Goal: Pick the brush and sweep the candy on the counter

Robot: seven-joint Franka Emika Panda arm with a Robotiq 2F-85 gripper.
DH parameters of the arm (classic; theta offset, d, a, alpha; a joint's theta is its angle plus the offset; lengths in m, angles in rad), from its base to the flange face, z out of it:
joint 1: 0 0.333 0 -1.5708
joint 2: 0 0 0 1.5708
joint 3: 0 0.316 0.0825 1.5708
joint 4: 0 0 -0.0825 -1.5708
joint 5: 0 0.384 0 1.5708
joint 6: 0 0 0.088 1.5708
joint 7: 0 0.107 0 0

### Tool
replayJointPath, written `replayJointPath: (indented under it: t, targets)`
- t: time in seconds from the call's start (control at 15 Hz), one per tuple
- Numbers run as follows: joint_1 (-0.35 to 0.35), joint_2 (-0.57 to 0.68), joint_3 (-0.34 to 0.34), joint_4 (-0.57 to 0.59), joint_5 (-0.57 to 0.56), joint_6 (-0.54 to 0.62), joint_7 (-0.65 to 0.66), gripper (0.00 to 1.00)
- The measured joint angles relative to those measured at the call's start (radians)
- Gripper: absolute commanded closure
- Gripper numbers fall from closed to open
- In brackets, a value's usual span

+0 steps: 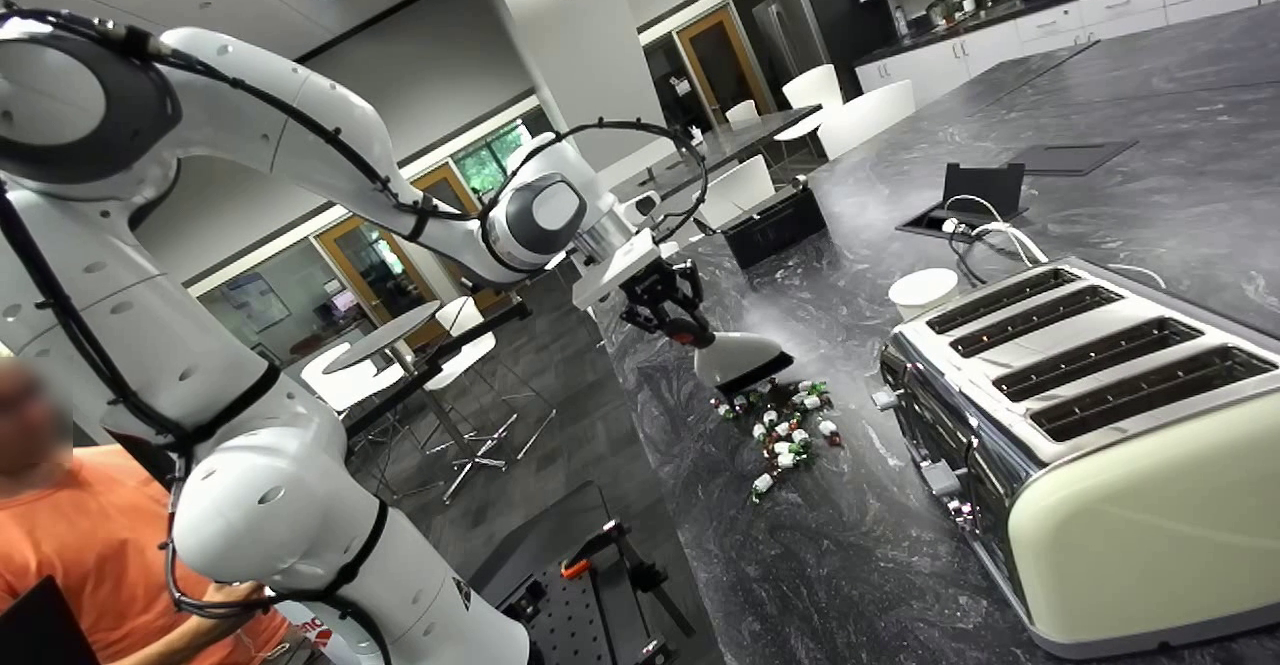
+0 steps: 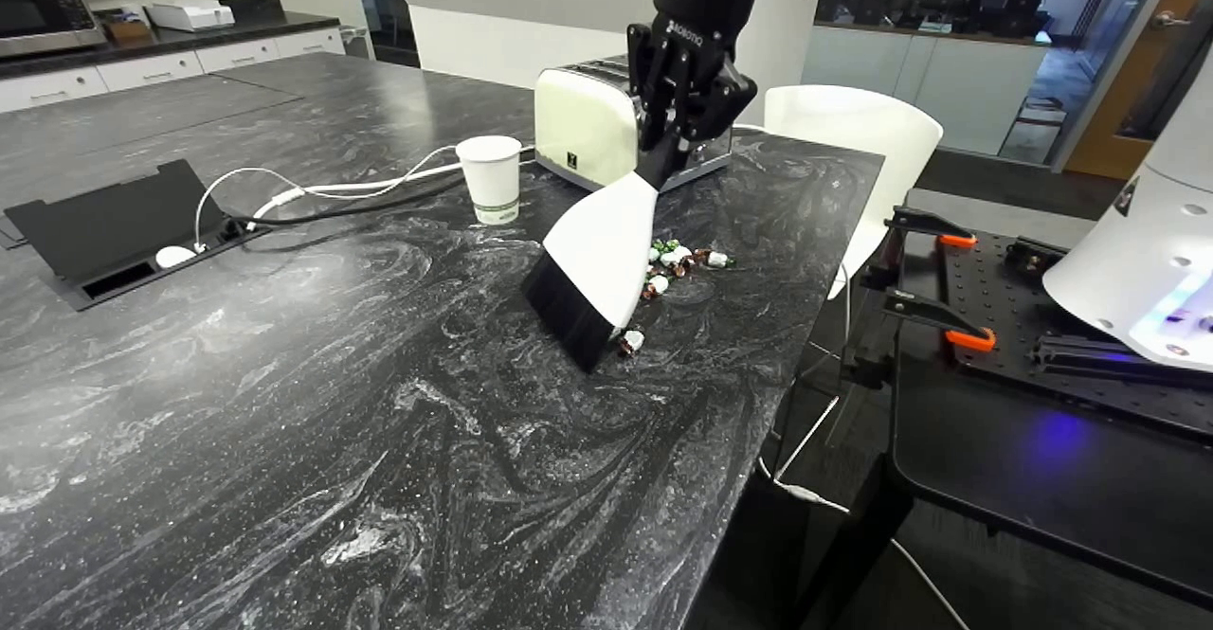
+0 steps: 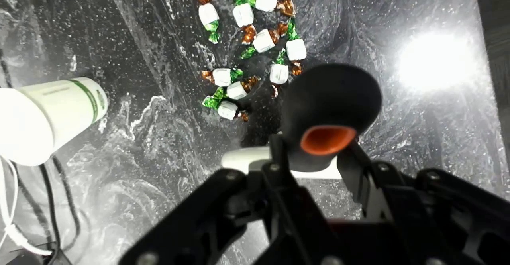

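The brush has a white head, black bristles and a dark handle with an orange hole; it also shows in an exterior view. My gripper is shut on the handle, as the wrist view shows, with the handle end between the fingers. The brush is tilted, bristles down, close to the dark counter; I cannot tell whether they touch it. Several white candies with green and brown wrapper ends lie in a loose cluster beside the head. One candy lies at the bristles' corner. The head hides some candies.
A cream four-slot toaster stands on the counter beyond the candies. A white paper cup stands near it, also in the wrist view. Cables run to an open outlet box. The counter's edge runs along the robot's side.
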Motion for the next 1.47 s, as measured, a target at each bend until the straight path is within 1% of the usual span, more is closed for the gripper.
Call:
replayJointPath:
  t: [0.27, 0.67, 1.0, 1.27, 1.4, 1.47]
  targets:
    - [-0.008, 0.008, -0.015, 0.028, -0.005, -0.069, -0.036, 0.88]
    - [-0.058, 0.005, -0.066, 0.043, -0.026, -0.143, -0.086, 0.88]
    - [-0.112, 0.005, -0.114, 0.042, -0.100, -0.196, -0.095, 0.88]
    - [-0.144, -0.003, -0.141, 0.040, -0.163, -0.261, -0.117, 0.88]
    - [-0.156, -0.017, -0.152, 0.036, -0.166, -0.282, -0.147, 0.88]
    - [-0.158, -0.029, -0.159, 0.033, -0.144, -0.283, -0.177, 0.88]
